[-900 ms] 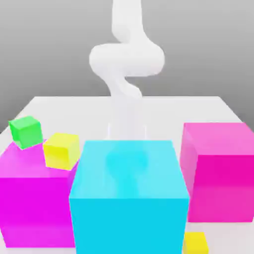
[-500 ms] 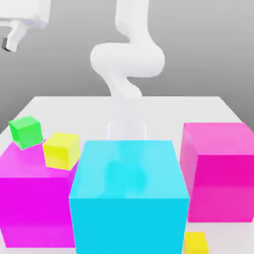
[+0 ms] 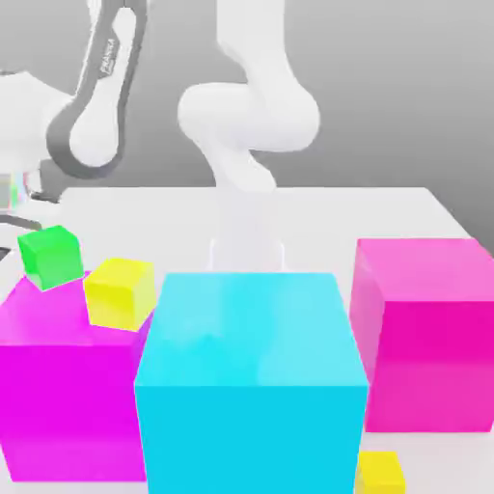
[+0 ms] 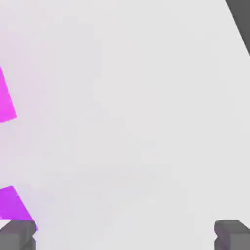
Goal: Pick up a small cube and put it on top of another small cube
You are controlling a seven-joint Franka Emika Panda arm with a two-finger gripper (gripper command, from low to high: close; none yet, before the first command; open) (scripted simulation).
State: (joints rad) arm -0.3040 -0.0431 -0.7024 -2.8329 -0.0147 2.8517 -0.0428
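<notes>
Nearest to me in the exterior view is a big cyan block point(image 3: 251, 381), square-on and taking up the middle foreground. Tucked by its lower corner on the exterior view's right is a small yellow cube point(image 3: 380, 472) sitting on the counter point(image 3: 386, 207). Flanking the cyan block are two large magenta blocks: one on the exterior view's left point(image 3: 68, 386), partly hidden behind the cyan one, and one on the exterior view's right point(image 3: 425, 333), standing apart from it.

A second small yellow cube point(image 3: 119, 292) appears at the top edge of the left magenta block, and a small green cube point(image 3: 50, 255) sits just beyond it, tilted a little; I cannot tell whether either rests on that block or on the counter behind it.

Farther back, the arm's white base column point(image 3: 246, 227) rises from the counter behind the cyan block, and its upper links point(image 3: 101, 106) swing over to the exterior view's left, above the green cube.

From the hand view, my pincer point(image 4: 125, 237) is released, its two dark fingertips point(image 4: 17, 235) spread wide with nothing between them, looking down on bare counter. The small purple-magenta cube point(image 4: 12, 205) lies on the counter, its corner showing just beside one fingertip, outside the gap. Past it a larger magenta face point(image 4: 6, 100) cuts in at the frame's edge.
</notes>
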